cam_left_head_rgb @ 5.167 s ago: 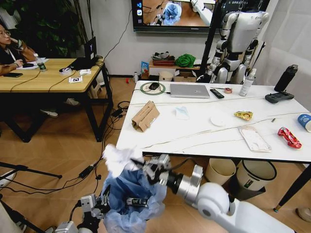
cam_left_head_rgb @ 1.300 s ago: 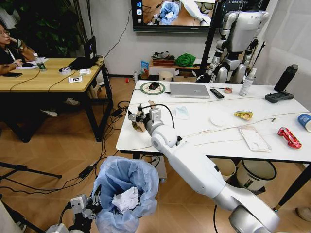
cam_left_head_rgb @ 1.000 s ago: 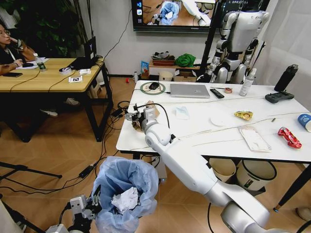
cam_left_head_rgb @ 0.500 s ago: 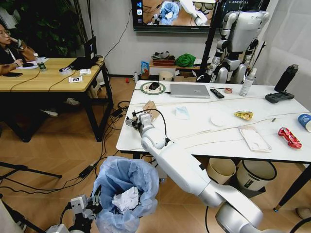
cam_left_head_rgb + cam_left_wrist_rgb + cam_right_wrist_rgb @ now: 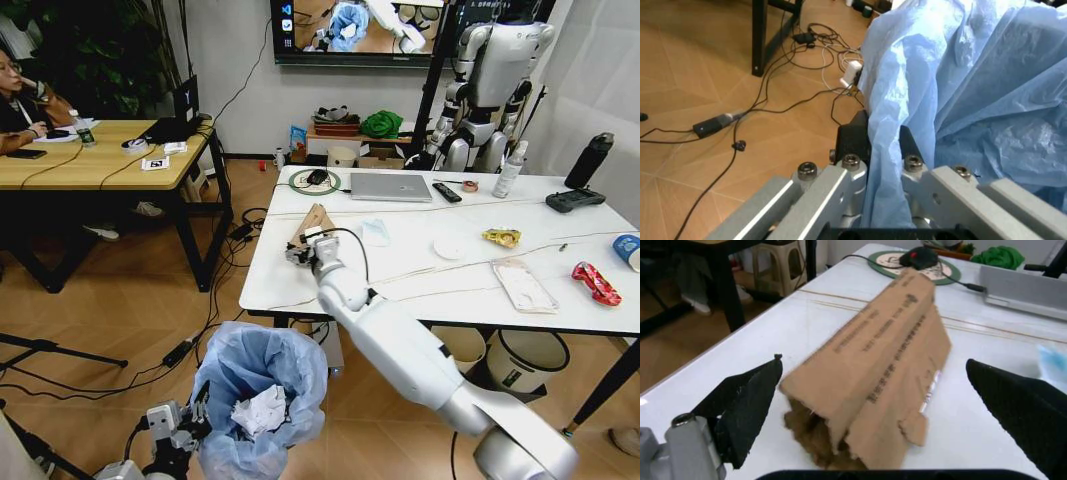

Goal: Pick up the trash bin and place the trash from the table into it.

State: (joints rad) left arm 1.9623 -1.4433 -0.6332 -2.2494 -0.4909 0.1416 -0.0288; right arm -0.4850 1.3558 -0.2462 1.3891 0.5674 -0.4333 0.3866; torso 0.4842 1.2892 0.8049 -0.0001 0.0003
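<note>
Right tool (image 5: 873, 405) gapes wide around torn cardboard (image 5: 883, 365).

One trash bin (image 5: 262, 395), one torn cardboard piece (image 5: 310, 224), one laptop (image 5: 390, 187), two under-table bins (image 5: 495, 358).

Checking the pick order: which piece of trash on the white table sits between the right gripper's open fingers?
The torn brown cardboard, at the white table's left end between the right gripper's fingers; the wrappers lie far right.
</note>
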